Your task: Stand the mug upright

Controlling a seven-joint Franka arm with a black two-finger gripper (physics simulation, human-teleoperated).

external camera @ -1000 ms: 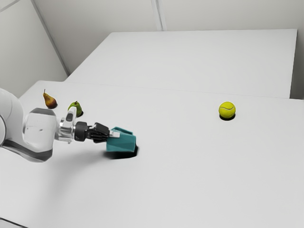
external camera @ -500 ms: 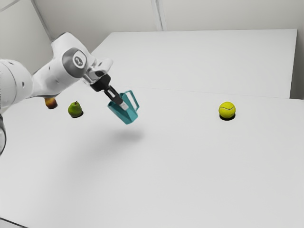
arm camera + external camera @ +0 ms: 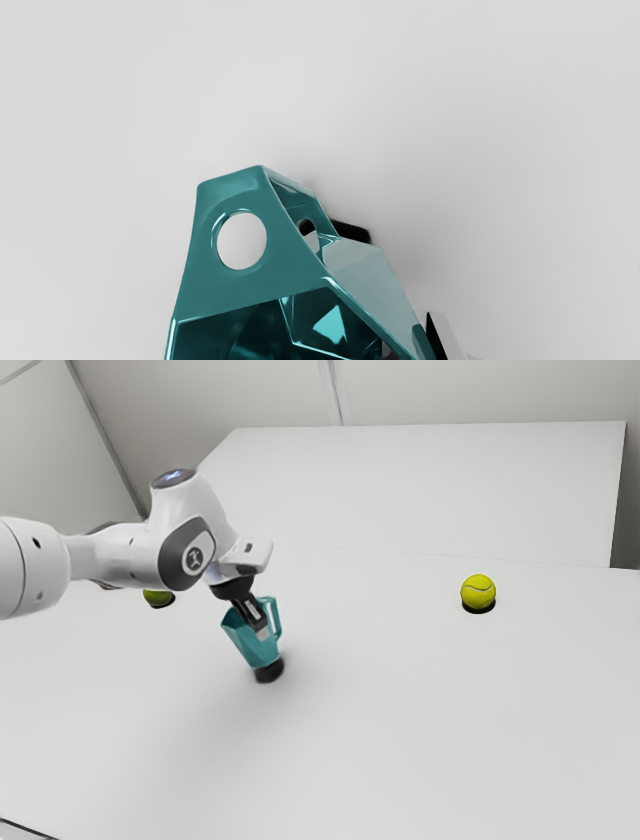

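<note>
In the exterior view the gripper [image 3: 262,630] points down with its fingers shut on the teal mug [image 3: 253,646]. The mug leans, its mouth up toward the exterior view's left and its base low over a dark shadow; whether the base touches the table I cannot tell. Its handle stands on the side toward the exterior view's right. The wrist view looks into the open mouth of the mug [image 3: 260,295], handle with a round hole beyond the rim. There the gripper [image 3: 415,345] is at the mug's side wall, one fingertip against the outside and the other mostly hidden.
A yellow-green tennis ball [image 3: 478,592] rests on the white table [image 3: 420,740], well off toward the exterior view's right. A green pear [image 3: 158,600] is partly covered by the arm. A second white surface [image 3: 430,490] stands behind.
The mug, on its side at the table a second ago, was lifted and turned in my grip; since then it has come lower and swung closer to upright. The arm now covers much of the green pear.
</note>
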